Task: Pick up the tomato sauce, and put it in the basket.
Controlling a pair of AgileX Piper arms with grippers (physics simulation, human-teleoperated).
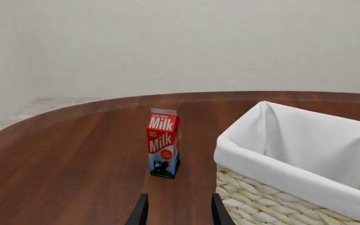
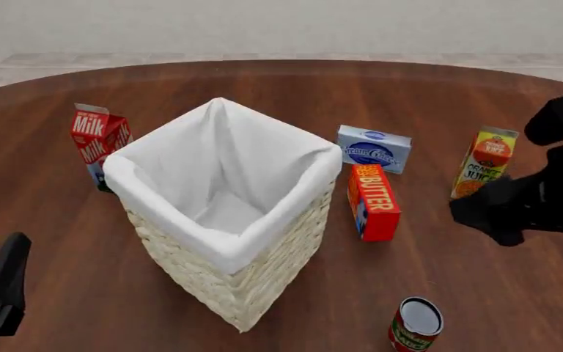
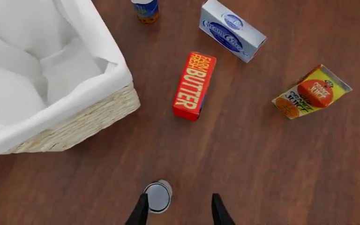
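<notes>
Two matte black arms — no markings visible

The right arm point(image 2: 545, 194) shows bulky, rounded black housings; each gripper point(image 3: 178, 210) ends in two slim, flat black fingers point(image 1: 140, 211) — plain, unpadded.

The place is a bare simulated tabletop scene, not a furnished room. A round, dark wooden table point(image 2: 262, 81) stands on a pale floor before a plain off-white wall point(image 1: 180, 42), with no furniture or fittings in sight. On the table stand a lined wicker basket point(image 2: 252, 271) and household groceries: a milk carton point(image 2: 96, 139), a butter box point(image 2: 372, 199), a juice carton point(image 2: 487, 158) and a can point(image 2: 416, 326), like a staged pantry setting.
</notes>
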